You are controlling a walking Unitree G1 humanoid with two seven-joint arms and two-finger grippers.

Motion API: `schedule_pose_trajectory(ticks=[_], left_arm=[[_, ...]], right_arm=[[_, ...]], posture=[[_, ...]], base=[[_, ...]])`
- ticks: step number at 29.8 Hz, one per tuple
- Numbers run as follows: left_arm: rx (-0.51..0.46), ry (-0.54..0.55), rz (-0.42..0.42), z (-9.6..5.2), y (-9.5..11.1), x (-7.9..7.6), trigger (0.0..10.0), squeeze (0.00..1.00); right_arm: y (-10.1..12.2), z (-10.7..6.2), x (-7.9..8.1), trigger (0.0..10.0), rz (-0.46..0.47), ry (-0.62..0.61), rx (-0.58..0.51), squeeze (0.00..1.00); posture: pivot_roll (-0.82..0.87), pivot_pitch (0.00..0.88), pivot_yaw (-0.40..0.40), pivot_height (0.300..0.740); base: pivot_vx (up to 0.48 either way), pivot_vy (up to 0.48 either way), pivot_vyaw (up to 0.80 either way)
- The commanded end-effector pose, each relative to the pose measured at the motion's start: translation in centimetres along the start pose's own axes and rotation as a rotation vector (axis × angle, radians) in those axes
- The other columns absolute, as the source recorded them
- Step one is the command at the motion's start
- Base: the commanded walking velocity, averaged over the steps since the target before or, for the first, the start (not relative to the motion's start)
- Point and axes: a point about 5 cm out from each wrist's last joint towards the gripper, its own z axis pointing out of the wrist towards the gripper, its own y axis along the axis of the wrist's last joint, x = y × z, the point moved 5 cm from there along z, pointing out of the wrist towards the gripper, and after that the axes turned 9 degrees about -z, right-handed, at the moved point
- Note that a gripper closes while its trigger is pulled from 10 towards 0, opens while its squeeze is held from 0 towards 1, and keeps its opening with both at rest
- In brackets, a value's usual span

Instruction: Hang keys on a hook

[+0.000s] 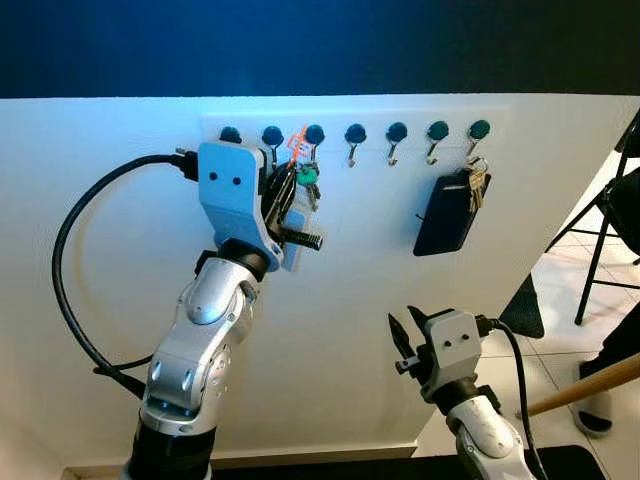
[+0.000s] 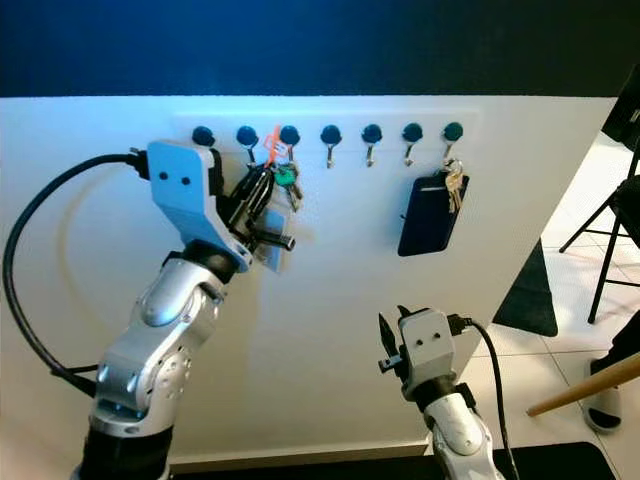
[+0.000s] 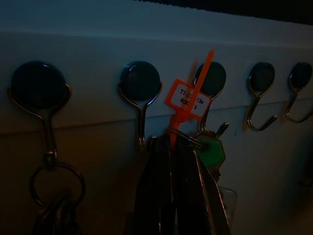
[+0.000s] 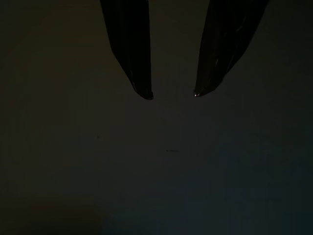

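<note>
Left wrist view shows the left tool (image 3: 168, 161) raised to the rail of 7 hooks (image 1: 355, 134), its fingers closed on the keys (image 3: 208, 152) with an orange tag (image 3: 188, 100), just under the 3rd hook (image 3: 210, 81). Low by the wall, the right tool (image 4: 171, 93) hangs idle, fingers parted and holding nothing.

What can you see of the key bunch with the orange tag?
The key bunch is several dark metal keys plus one green-headed key on a ring, with an orange plastic tag bearing printed text I can't fully read. It is at the third hook from the robot's left on the white wall rail, hanging down against the wall. The left gripper is shut on it near hook level, fingers pointing roughly level toward the wall. Whether the ring is seated on the hook is unclear.
</note>
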Motion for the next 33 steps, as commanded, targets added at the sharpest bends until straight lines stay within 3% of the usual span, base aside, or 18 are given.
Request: schedule_pose_trajectory(ticks=[1,13,26,31,33], left_arm=[[0.014,0.024,0.018,-0.2,-0.5,0.6,10.0,0.0],[-0.094,-0.014,0.009,-1.1,3.4,1.0,10.0,0.0],[-0.075,-0.094,0.036,-2.3,3.9,0.2,10.0,0.0],[-0.037,-0.162,-0.002,-3.0,2.8,-2.3,10.0,0.0],[-0.028,-0.167,-0.008,-3.1,2.5,-2.6,10.0,0.0]], right_arm=[[-0.5,-0.3,0.2,10.0,-0.002,0.011,0.015,0.0],[-0.7,-0.4,-0.1,10.0,-0.011,0.007,0.019,0.0],[-0.7,-0.2,-0.1,10.0,-0.01,0.018,0.02,0.0],[-0.6,-0.1,0.0,10.0,-0.01,0.023,0.017,0.0],[-0.6,-0.1,0.0,10.0,-0.011,0.022,0.018,0.0]], posture=[[0.05,0.18,0.02,0.74],[0.04,0.177,0.016,0.74],[0.06,0.186,-0.001,0.74],[0.05,0.186,-0.003,0.74],[0.05,0.186,-0.003,0.74]], base=[[0.0,0.0,0.0],[0.0,0.0,0.0],[0.0,0.0,0.0],[0.0,0.0,0.0],[0.0,0.0,0.0]])
